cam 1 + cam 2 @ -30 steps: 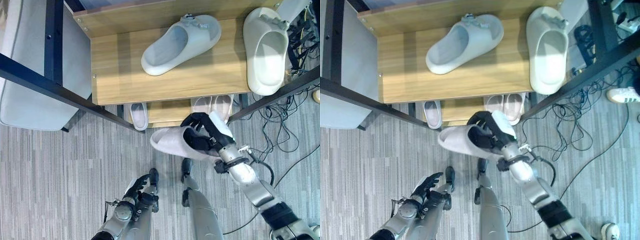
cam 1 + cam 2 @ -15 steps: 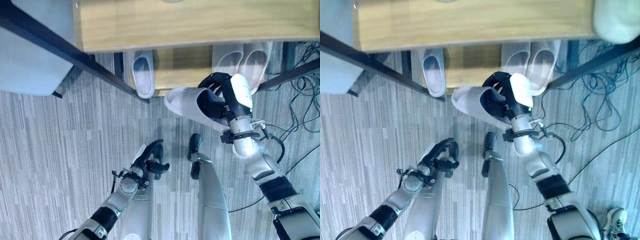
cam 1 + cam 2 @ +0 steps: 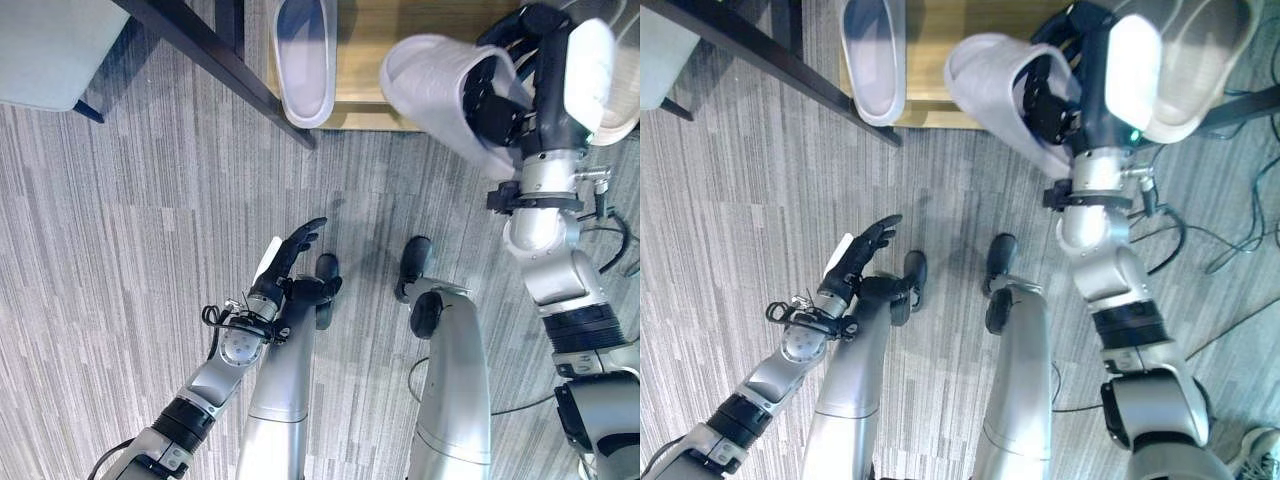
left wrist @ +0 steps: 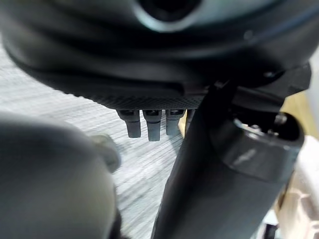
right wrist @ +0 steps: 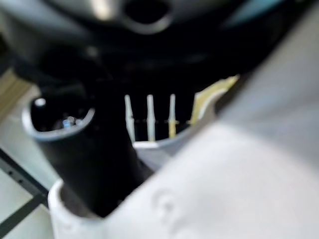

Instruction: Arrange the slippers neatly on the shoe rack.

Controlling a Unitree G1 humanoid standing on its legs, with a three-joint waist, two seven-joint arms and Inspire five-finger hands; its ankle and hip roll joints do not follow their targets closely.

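Observation:
My right hand (image 3: 540, 75) is shut on a white slipper (image 3: 435, 90), its thumb in the slipper's opening and the fingers (image 5: 84, 149) against the white foam (image 5: 199, 189). It holds the slipper in the air at the front edge of the rack's low wooden shelf (image 3: 370, 60). On that shelf lies a single pale slipper (image 3: 305, 55), heel towards me. Another pale slipper (image 3: 1200, 70) shows just behind my right hand. My left hand (image 3: 285, 262) hangs low over the floor with straight fingers (image 4: 149, 127), holding nothing.
A black frame bar (image 3: 225, 60) of the rack slants across the upper left. A grey padded seat (image 3: 40, 50) stands at the far left. Loose cables (image 3: 625, 245) lie on the grey striped floor (image 3: 120, 250) to the right.
The whole view has tipped down towards the floor, so the upper shelf is out of sight. My right hand keeps the slipper, closer to the low shelf. My left hand's fingers are still stretched out.

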